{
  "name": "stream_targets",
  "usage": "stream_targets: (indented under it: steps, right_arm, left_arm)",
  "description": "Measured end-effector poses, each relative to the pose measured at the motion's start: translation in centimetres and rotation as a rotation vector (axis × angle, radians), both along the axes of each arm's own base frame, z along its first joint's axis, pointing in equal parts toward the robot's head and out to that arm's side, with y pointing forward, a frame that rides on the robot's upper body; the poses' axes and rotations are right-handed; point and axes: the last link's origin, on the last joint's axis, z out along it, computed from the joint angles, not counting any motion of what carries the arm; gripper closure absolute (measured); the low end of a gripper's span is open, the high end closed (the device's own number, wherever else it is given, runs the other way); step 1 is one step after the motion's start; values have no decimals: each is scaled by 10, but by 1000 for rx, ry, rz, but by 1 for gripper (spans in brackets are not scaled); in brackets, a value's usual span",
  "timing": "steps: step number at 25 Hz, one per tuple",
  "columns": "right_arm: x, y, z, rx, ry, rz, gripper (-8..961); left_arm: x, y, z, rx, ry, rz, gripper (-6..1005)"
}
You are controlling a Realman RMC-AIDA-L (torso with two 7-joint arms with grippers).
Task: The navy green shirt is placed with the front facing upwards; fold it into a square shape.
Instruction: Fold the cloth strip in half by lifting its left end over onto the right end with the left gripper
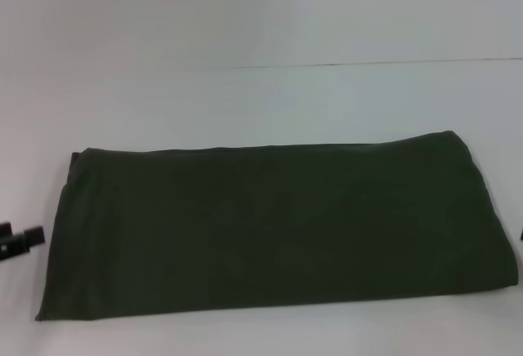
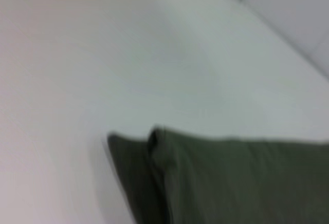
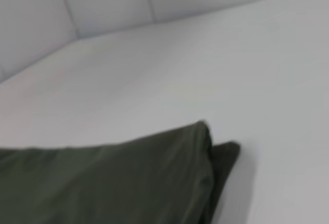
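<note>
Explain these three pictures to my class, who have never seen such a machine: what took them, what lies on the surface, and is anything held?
A two-armed robot took them. The wide picture comes from a camera on its head, looking down at a white table. There lies the navy green shirt, already folded into a long band, plain side up. The dark part at the left edge is the left gripper, beside the shirt and holding nothing. The other two pictures come from cameras on each wrist; each shows one end of the shirt. The right gripper just shows at the right edge of the wide picture.

A white table (image 1: pixel 261 103) meets a pale panelled wall (image 3: pixel 103 3).
</note>
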Motion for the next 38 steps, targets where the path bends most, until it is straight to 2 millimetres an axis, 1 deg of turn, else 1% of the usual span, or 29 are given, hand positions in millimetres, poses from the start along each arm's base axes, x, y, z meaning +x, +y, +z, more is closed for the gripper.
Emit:
stream_targets:
  steps: [2, 3, 6, 8, 11, 14, 17, 22, 23, 24, 29, 33, 38]
  right_arm:
    - [-1, 0, 5, 28, 13, 12, 143]
    - [-4, 0, 6, 36, 21, 32, 143]
    - [-24, 6, 5, 12, 43, 157, 145]
    - [-39, 12, -3, -30, 54, 237, 145]
    - [-58, 25, -19, -103, 54, 320, 147]
    - [-75, 38, -38, -176, 52, 386, 148]
    - [-85, 48, -51, -220, 48, 417, 149]
    - [-95, 59, -60, -245, 38, 434, 151]
    - [-96, 61, -61, -247, 37, 436, 152]
    - [-97, 62, -62, -249, 37, 439, 152]
    - [-102, 67, -68, -267, 37, 446, 152]
    - [-103, 66, -71, -277, 46, 442, 153]
    - [-103, 65, -72, -277, 56, 439, 156]
  left_arm:
    - [1, 3, 4, 43, -24, -5, 260]
    - [2, 4, 6, 67, -39, -11, 247]
    - [6, 10, 9, 97, -65, -20, 249]
    - [10, 14, 8, 92, -82, -21, 250]
    - [18, 23, -2, 56, -110, -42, 251]
    - [24, 35, -21, 2, -128, -53, 253]
    - [27, 43, -33, -34, -113, -53, 254]
    - [31, 56, -45, -35, -115, -49, 260]
    - [33, 63, -49, -27, -115, -42, 260]
    - [33, 63, -49, -27, -115, -42, 260]
    - [36, 79, -59, -4, -95, -22, 259]
    - [33, 89, -66, 15, -61, 15, 258]
    - [23, 98, -66, 59, -19, 100, 257]
